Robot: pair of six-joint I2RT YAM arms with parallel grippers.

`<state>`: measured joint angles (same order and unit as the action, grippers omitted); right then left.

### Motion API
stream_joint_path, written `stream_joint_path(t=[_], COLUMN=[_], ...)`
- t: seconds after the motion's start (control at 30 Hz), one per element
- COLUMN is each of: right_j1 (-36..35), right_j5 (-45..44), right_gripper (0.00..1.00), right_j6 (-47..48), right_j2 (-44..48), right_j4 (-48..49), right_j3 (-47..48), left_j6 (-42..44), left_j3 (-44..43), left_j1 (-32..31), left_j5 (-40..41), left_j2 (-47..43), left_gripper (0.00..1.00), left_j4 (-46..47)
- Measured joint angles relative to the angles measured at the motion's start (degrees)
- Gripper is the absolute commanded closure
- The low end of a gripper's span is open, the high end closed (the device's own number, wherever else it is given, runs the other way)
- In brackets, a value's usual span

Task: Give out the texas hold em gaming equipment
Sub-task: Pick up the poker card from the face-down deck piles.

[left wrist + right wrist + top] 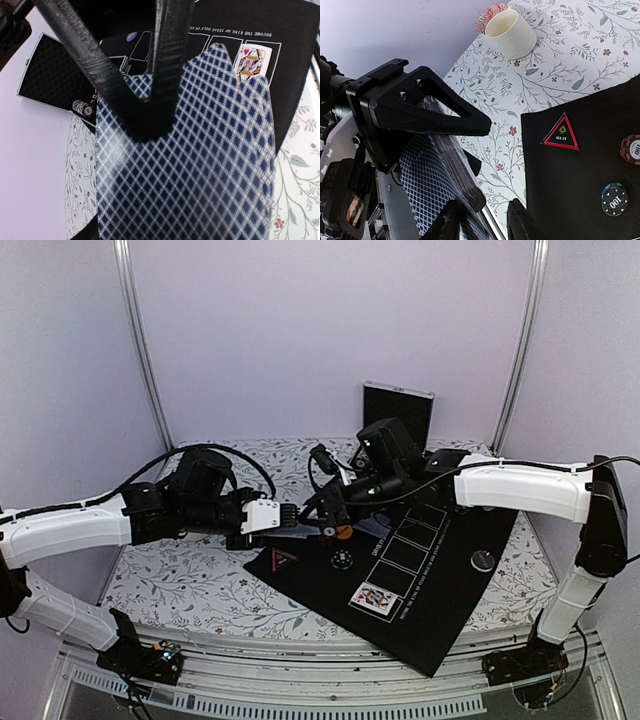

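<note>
Playing cards, one blue-checked deck, sit pinched in my left jaws, held above the table at the left edge of the black mat. My left arm stretches in low from the left; my right arm reaches across the mat to meet it. My right jaws stand spread, the deck's end between them; I cannot tell whether they touch it. On the mat I count one face-up queen, two orange chips, one blue chip, one black disc and one triangular marker.
</note>
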<state>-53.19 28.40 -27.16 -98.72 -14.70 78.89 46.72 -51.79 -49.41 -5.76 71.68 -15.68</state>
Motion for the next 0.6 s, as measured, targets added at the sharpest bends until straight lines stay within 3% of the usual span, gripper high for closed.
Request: stream_joint_path(t=[0.3, 0.6], right_j1=[0.0, 0.0], right_j5=[-0.8, -1.5], right_gripper=[0.86, 0.87], right_j6=[0.7, 1.9], right_j2=[0.1, 0.2], right_j4=[-2.7, -6.0], right_j3=[1.9, 3.8], left_j6=[0.0, 0.0], left_j3=[0.0, 0.0], left_j1=[0.0, 0.0], left_j5=[0.1, 0.2], left_j2=[0.0, 0.0], left_gripper=[0.51, 0.51], left_j4=[0.0, 0.0])
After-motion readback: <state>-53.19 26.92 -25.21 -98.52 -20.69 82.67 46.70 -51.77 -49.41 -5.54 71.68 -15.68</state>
